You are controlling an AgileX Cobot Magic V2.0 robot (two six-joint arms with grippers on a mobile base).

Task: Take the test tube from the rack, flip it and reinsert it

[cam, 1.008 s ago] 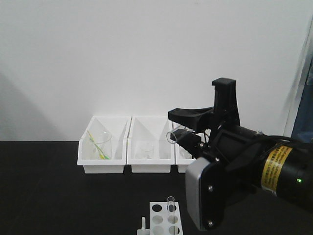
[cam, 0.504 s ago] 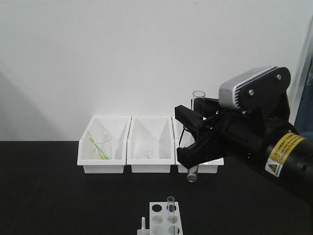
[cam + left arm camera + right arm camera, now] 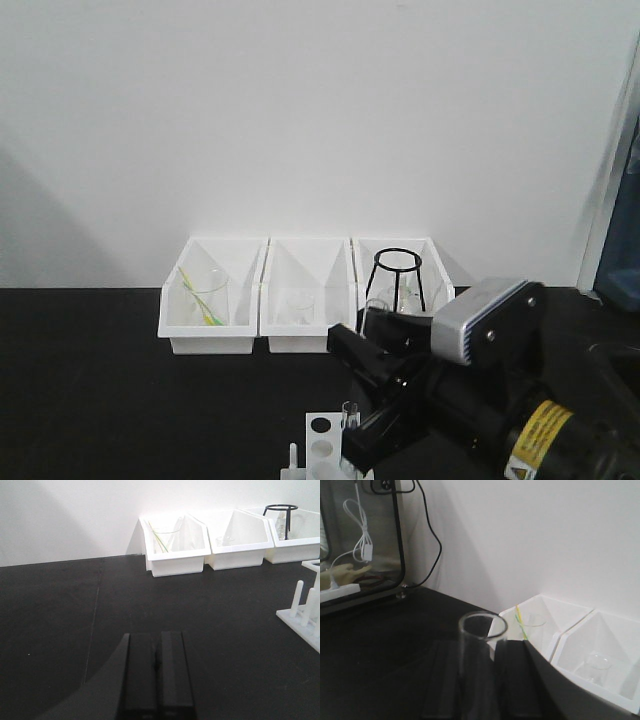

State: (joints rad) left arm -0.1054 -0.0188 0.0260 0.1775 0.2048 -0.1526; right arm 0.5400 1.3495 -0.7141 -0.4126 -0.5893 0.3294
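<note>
The clear glass test tube (image 3: 479,665) is clamped in the right gripper's (image 3: 480,690) jaws (open rim showing), close over the small white plastic rack (image 3: 334,438). Centre it on a hole, then lower it plumb. The left gripper's (image 3: 156,665) jaws are together.

The right gripper (image 3: 478,652), raised a second ago in front of the right-hand bin (image 3: 436,282), has been brought down to the rack (image 3: 322,440). The test tube (image 3: 476,680) clamped in it was lying sideways a second ago, was then turned upright, and is now held mouth up. The right-hand bin and the black ring stand (image 3: 397,270) inside it have been uncovered.
</note>
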